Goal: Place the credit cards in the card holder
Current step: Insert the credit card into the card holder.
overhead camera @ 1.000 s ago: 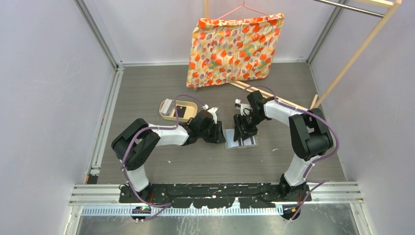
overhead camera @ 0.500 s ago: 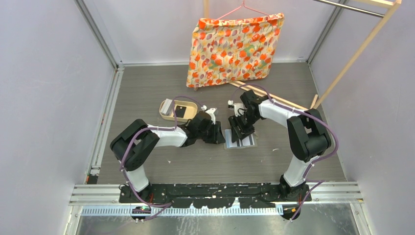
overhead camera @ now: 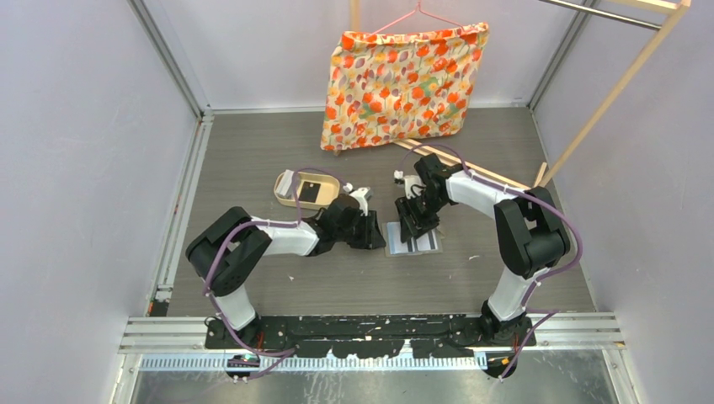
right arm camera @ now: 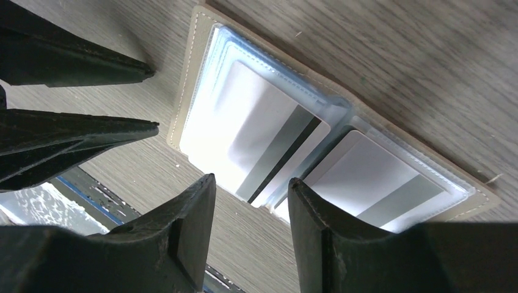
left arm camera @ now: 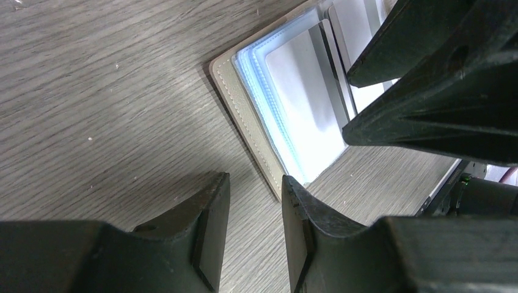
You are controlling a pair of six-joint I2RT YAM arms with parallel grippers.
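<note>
- Since a second ago the right gripper (right arm camera: 250, 186) has slid slightly leftward and the left arm's elbow has swung outward; the card holder (left arm camera: 242, 119) has barely shifted
- Left gripper (left arm camera: 253, 204) sits low over the table (overhead camera: 253, 151), fingers parted with only bare wood between them; the holder's grey corner lies just ahead of one fingertip
- Holder lies open and flat between the two grippers
- Right gripper's fingers stand apart, straddling the end of a white card with a dark stripe (right arm camera: 269, 137) that lies on the half nearer the left gripper; a slim gap shows either side, nothing pinched
- Second striped card (right arm camera: 372, 177) sits in the other half
- Farther back, a tan tray (overhead camera: 286, 195) holds a black card (overhead camera: 312, 192)
- Flowered cloth (overhead camera: 400, 80) hangs at the rear
</note>
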